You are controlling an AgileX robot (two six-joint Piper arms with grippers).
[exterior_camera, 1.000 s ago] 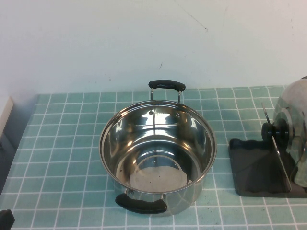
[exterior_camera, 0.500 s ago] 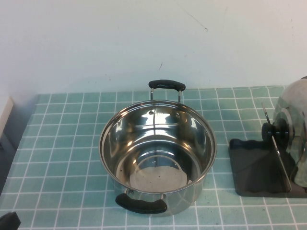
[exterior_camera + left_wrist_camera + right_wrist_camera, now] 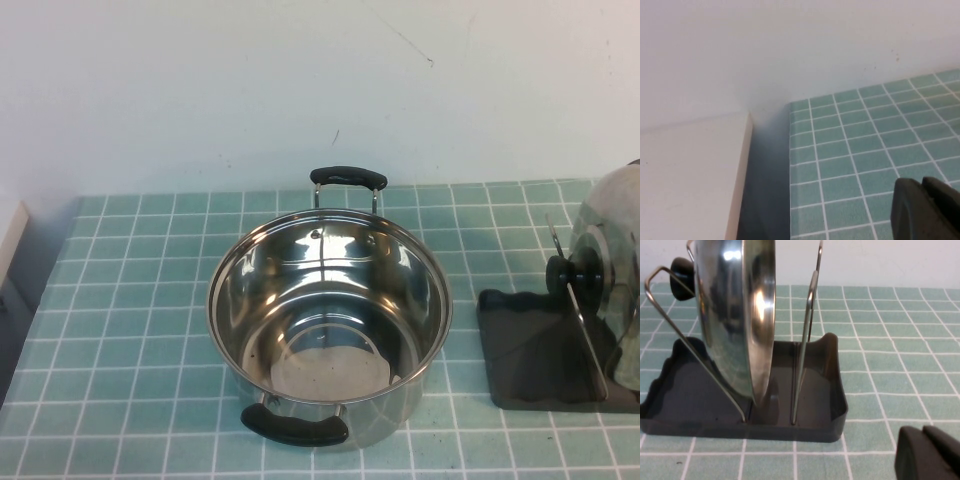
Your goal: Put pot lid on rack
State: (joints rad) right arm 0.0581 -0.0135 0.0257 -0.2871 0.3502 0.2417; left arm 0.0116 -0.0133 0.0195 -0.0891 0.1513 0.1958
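The pot lid [image 3: 735, 315] is a shiny domed stainless-steel disc with a black round knob [image 3: 682, 272] at its centre, and the mirror finish picks up the green tiles and bright spots of light. It stands upright on edge in the rack [image 3: 740, 400], its lower rim down in the tray, slotted between the thin wire dividers [image 3: 807, 340], with one slanted wire crossing in front of the knob side.

Going left to right: the left end effector [image 3: 927, 210] hangs off the near-left corner of the table [image 3: 860, 145], facing the pale wall and a beige ledge [image 3: 690, 175]. Only a dark bit of it shows at the edge of the left wrist view, so I can't tell if the fingers are apart or together. The lid and rack are well away from it, across the whole table.

In the middle sits the deep steel pot [image 3: 330, 325], uncovered, with two black handles, one toward the wall and one toward the robot.

On the right edge of the table is the dark grey rack, a rectangular tray with a wavy edge, just beside the pot but not touching it. The lid rises well above the tray.

The right end effector [image 3: 930, 452] is near the rack, off one short end of it and clear of both rack and lid. Only its dark tip shows, with the two halves looking pressed together and holding nothing.
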